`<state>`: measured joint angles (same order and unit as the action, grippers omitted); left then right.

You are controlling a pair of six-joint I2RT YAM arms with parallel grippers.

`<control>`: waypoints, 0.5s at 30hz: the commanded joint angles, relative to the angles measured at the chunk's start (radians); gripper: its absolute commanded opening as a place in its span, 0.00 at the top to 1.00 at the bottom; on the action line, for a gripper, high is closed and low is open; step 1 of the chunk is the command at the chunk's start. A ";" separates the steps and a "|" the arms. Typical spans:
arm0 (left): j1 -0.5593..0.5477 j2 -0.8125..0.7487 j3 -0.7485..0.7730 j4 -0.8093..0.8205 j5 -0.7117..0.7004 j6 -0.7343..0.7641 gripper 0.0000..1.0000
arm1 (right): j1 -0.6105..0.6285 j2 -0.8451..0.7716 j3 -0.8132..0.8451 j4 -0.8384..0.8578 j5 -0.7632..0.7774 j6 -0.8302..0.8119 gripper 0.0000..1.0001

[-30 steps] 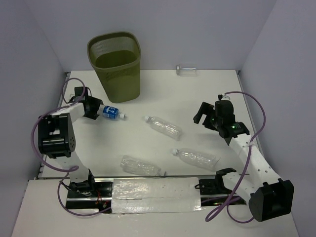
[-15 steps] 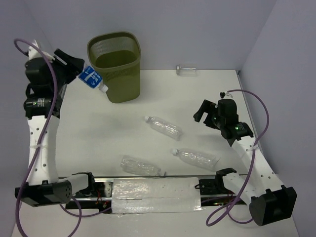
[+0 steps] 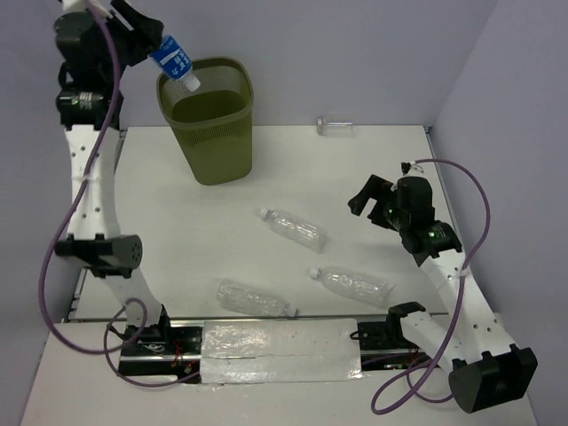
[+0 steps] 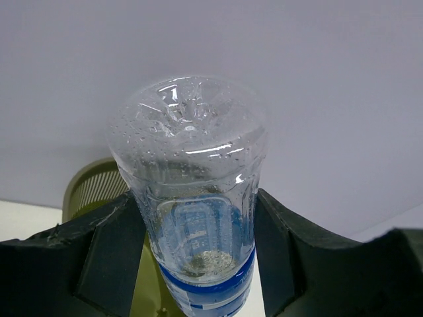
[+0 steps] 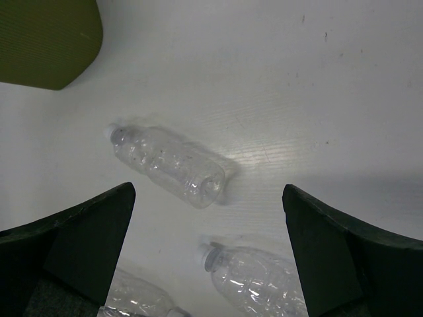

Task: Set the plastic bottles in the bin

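Pinching a blue-labelled bottle [image 3: 174, 60] in the left hand [image 3: 153, 44], raised high at the far-left corner. Black fingers [image 4: 112, 254] pressed against either side of the body, close to the base. Long axis slanting down and to the right in the top view: base uppermost, toward the wrist, white cap lowest. End-on from the left wrist: dimpled base facing the lens, droplets inside, blue band further down. Cap end hanging over the left side of the bin's open mouth; touching the rim or not, cannot tell. Upright at the far left of the worktop [image 3: 177, 231], olive, mesh-walled, mouth open upward.

Hovering with the right hand [image 3: 368, 202] over the right side of the worktop, spread wide, nothing between the tips. Ahead of it, framed between those tips in the right wrist view: the middle bottle [image 3: 293, 228], lying flat, cap toward the bin, long axis running far-left to near-right. Nearer the arm bases and a little to the right: the right bottle [image 3: 352, 282], flat, cap to the left, lying roughly crosswise. Further left, near the front edge: the near bottle [image 3: 253, 298], flat, narrower end to the right. Well apart from these, against the back wall: a small clear bottle [image 3: 335, 126], too small to tell which end is which.
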<state>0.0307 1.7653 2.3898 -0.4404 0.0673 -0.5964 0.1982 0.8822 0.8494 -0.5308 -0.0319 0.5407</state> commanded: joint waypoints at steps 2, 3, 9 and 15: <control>-0.023 0.126 0.059 0.008 -0.034 0.020 0.37 | -0.003 -0.017 0.050 -0.018 0.024 0.002 0.00; -0.047 0.132 0.037 0.053 -0.061 0.021 0.36 | -0.003 -0.017 0.063 -0.029 0.030 -0.002 0.00; -0.069 0.250 0.035 0.131 -0.112 0.020 0.32 | -0.005 -0.046 0.117 -0.081 0.099 -0.025 0.00; -0.090 0.266 0.005 0.106 -0.130 0.070 0.01 | -0.003 -0.061 0.077 -0.081 0.084 0.005 0.00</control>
<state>-0.0486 2.0708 2.3749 -0.4030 -0.0334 -0.5724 0.1982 0.8322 0.9203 -0.6029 0.0437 0.5346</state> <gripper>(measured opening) 0.990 0.999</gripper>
